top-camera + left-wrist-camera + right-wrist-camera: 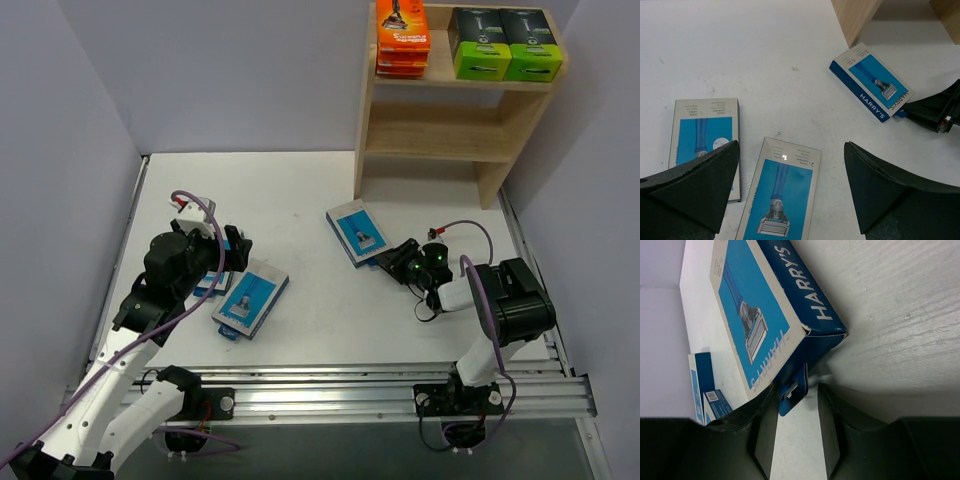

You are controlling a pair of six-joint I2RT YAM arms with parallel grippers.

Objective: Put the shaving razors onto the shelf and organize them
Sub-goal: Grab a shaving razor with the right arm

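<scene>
1. The nearest light-blue pack [357, 233] lies flat on the tabletop [290, 190], in front of the shelf [432, 128] and a little to its left, not touching it. Its long axis runs on a diagonal from far-left to near-right. The near-right end points past the right jaws, toward the near edge of the table.
2. The right jaws meet that end at a slant, from the right. In the right wrist view the pack's blue hang tab [792, 390] sits between the two fingers [832, 430]. They are narrowly spread, with a strip of tabletop showing between them and a gap beside the tab, so nothing looks pinched yet.
3. The right arm [495, 300] reaches left and away from its base. Its wrist is low over the tabletop, and the jaws lie nearly level, at a clear angle to the pack's axis.
4. Closing here would likely catch only the tab or the thin end. The pack would then hang from that end on the way to the shelf, which lies beyond and to the right. The right arm is the nearer one to both the pack and the shelf.
5. The left arm [165, 275] hovers with its jaws spread wide and holding nothing. Below them two more blue packs lie flat, the side pack [705, 142] and the middle pack [780, 195], well apart from the shelf.
6. The orange packs [402, 40] and the black-and-green boxes [505, 45] sit on the shelf's top tier.
</scene>
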